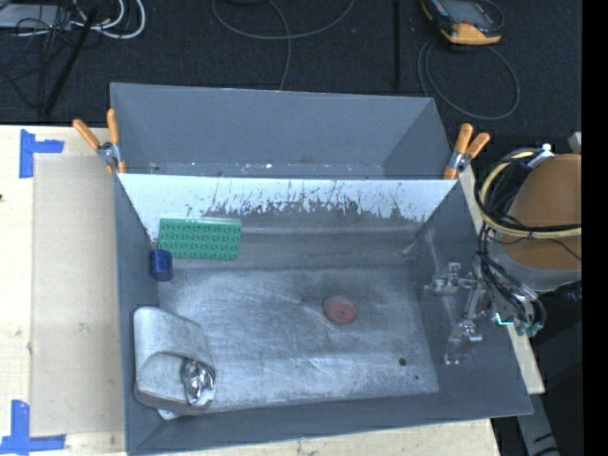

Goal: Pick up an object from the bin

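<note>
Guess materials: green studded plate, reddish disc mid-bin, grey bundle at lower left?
Green studded plate: rigid moulded plastic, satin finish; the even rows of studs suggest a building-brick piece.
Reddish disc: dull, matte surface; rubber or plastic, can't tell which.
Grey bundle: soft, probably fabric, judging by its rounded folds; the crumpled shiny bit at its end looks like foil or film.

Arm [543,212] from right, gripper [459,317] hanging low

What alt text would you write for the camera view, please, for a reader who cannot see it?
The gripper is at the right side of a grey metal bin. A reddish disc lies mid-bin; a green studded brick and a small blue piece sit at the left, a grey cloth in the near left corner.
</note>
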Available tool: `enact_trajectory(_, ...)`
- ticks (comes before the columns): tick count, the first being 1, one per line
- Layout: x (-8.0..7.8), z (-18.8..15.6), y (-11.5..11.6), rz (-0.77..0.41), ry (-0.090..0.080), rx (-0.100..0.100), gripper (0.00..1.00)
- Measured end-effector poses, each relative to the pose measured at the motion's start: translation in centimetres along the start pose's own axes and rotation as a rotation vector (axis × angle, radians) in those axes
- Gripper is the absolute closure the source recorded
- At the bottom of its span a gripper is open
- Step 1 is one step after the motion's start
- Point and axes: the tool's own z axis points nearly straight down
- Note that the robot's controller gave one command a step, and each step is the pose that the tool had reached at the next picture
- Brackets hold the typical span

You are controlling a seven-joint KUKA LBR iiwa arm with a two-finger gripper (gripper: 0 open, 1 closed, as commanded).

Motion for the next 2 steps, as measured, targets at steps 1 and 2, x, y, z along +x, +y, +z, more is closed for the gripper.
enact_trajectory(1,-2.5,8.8,8.3,0.081,-0.009,0.002,0.00)
enact_trajectory(2,-11.1,7.9,16.3,-0.206,-0.010,0.002,0.00)
